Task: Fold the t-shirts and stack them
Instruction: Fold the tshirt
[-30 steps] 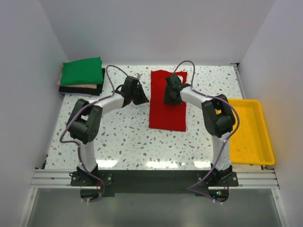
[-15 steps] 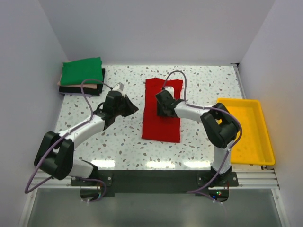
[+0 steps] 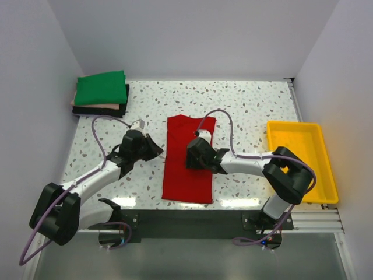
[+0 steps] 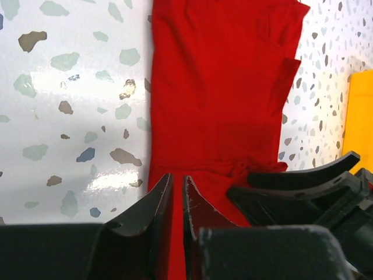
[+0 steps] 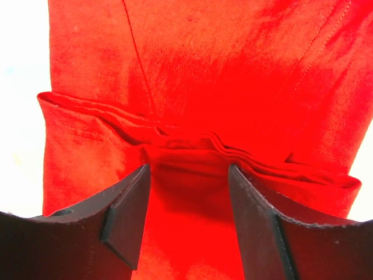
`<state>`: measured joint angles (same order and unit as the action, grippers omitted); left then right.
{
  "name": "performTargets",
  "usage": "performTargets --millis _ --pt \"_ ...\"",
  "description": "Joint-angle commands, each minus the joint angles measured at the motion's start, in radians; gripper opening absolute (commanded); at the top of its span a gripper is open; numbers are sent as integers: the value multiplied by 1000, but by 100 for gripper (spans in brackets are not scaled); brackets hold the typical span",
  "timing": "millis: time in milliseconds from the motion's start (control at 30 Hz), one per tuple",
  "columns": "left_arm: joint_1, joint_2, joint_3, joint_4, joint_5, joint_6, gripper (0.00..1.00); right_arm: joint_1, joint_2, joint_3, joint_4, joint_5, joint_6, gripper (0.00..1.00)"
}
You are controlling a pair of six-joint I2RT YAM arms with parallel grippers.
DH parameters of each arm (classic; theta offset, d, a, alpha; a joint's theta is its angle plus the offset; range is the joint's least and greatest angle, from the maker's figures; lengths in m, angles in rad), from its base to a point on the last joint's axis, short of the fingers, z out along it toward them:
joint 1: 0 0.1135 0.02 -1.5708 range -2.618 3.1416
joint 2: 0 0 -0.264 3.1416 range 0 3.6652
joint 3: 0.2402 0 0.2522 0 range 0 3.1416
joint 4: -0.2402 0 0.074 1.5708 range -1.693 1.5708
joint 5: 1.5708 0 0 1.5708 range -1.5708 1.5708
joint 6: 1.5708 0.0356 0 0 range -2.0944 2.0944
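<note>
The red t-shirt [image 3: 186,181] lies folded into a long strip in the middle of the table, running toward the near edge. It also covers the middle of the left wrist view [image 4: 221,87] and fills the right wrist view [image 5: 204,70]. My left gripper [image 3: 158,153] is at the shirt's left edge, its jaws [image 4: 178,178] nearly together with nothing between them. My right gripper [image 3: 191,154] rests on the middle of the shirt. Its jaws [image 5: 187,169] are open, with a ridge of bunched cloth just ahead of them. The green [image 3: 101,87], pale pink [image 3: 93,107] and black [image 3: 99,112] shirts are stacked folded at the far left.
A yellow plastic tray [image 3: 300,169] sits at the right edge of the table, and its corner shows in the left wrist view [image 4: 361,116]. White walls close the table on three sides. The arms' mounting rail [image 3: 186,219] runs along the near edge.
Both grippers have moved toward the near edge, and the red shirt has slid with them from the far middle of the table. The left arm has stretched out lower.
</note>
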<state>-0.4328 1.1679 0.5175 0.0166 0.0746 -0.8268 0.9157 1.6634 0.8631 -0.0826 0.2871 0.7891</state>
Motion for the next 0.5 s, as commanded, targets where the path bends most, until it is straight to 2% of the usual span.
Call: performTargets --millis 0,133,233,367,467 --pt "3 -13 -7 29 1 21 16 3 -69 -30 -92 -85 81 60" --pt "5 6 22 19 17 46 18 -15 -204 57 -207 -32 50 66" --pt "5 16 45 5 39 63 20 -96 -293 79 -258 -60 30 66" --pt "5 44 91 -47 48 87 24 -279 -349 89 -312 -71 -34 66" --pt "8 85 131 -38 95 81 26 -386 -327 94 -293 -159 -74 65"
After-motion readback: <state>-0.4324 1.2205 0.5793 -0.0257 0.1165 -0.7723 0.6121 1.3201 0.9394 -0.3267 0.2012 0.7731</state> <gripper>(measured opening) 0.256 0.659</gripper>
